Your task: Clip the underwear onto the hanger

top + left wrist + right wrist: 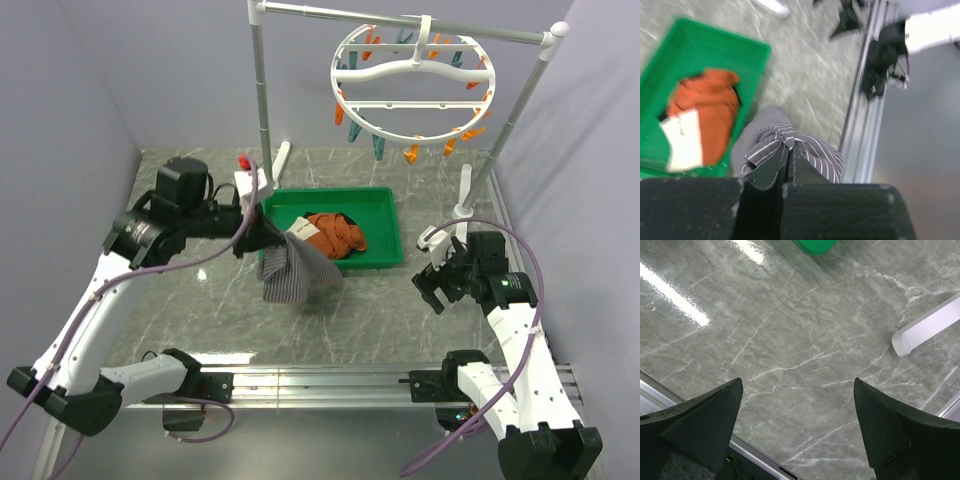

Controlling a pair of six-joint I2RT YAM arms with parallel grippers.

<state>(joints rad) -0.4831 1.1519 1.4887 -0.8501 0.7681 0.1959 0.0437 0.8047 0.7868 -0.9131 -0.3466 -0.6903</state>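
My left gripper is shut on the grey striped underwear, which hangs from it above the table just in front of the green tray's front left corner. In the left wrist view the closed fingertips pinch a bunched fold of the underwear. The white ring hanger with orange and teal clothespins hangs from the rack bar at the back, well above and to the right. My right gripper is open and empty, low over bare table at the right; its view shows only marble between the fingers.
A green tray in the middle holds an orange-rust garment with a white panel; both show in the left wrist view. The white tube rack stands at the back, its feet on the table. A metal rail runs along the near edge.
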